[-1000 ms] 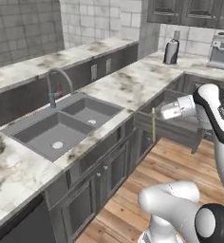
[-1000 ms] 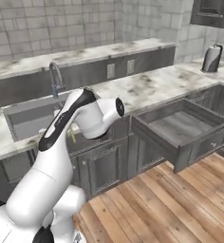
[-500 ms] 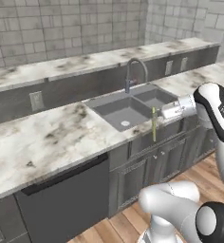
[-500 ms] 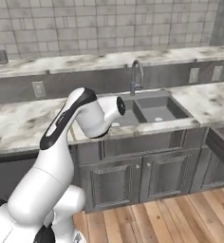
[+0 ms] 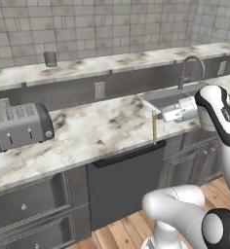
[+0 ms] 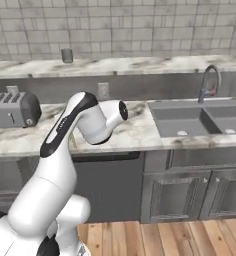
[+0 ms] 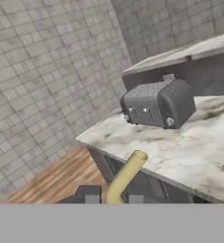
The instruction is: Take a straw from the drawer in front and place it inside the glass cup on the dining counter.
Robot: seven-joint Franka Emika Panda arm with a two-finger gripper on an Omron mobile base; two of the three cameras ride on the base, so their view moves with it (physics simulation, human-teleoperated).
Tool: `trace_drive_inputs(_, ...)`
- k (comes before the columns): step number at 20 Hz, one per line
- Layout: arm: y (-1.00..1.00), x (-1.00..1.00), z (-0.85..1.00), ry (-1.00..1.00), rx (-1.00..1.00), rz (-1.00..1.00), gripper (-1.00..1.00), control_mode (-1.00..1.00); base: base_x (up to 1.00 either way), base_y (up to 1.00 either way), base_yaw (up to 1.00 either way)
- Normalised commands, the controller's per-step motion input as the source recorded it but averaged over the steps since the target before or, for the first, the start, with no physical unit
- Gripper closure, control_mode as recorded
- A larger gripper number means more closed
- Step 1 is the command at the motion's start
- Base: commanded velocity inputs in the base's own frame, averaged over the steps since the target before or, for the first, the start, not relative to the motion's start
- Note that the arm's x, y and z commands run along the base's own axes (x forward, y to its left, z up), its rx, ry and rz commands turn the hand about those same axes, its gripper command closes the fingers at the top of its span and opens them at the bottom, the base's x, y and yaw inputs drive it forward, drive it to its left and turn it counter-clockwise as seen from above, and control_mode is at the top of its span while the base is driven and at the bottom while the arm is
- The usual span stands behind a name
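One straw (image 5: 154, 127) rides clamped in the gripper (image 5: 158, 115) — the base has swung past the sink (image 6: 200, 118) toward the toaster (image 5: 18, 126), carrying onward

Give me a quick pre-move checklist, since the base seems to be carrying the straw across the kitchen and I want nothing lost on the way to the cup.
1. Straw in the pincer: ok, it hangs down from the closed fingers.
2. Straw intact: ok, the hand view shows it whole between the finger tips.
3. Glass cup in sight: ok, it stands upright on the raised dining counter.
4. Cup within reach: cannot tell; it sits far back, beyond the toaster and the worktop.
5. Path clear of the faucet: ok, the straw hangs apart from it, over the worktop edge.
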Motion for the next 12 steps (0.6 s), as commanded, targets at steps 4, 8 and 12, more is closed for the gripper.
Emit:
trace_drive_inputs(4,0.00,0.00,0.00,0.00,0.00,0.00,1.00,1.00,-0.29,1.00,0.21)
trace_drive_inputs(8,0.00,0.00,0.00,0.00,0.00,0.00,1.00,1.00,-0.27,0.97,0.19)
trace_drive_inputs(12,0.00,0.00,0.00,0.00,0.00,0.00,1.00,1.00,-0.22,1.00,0.17)
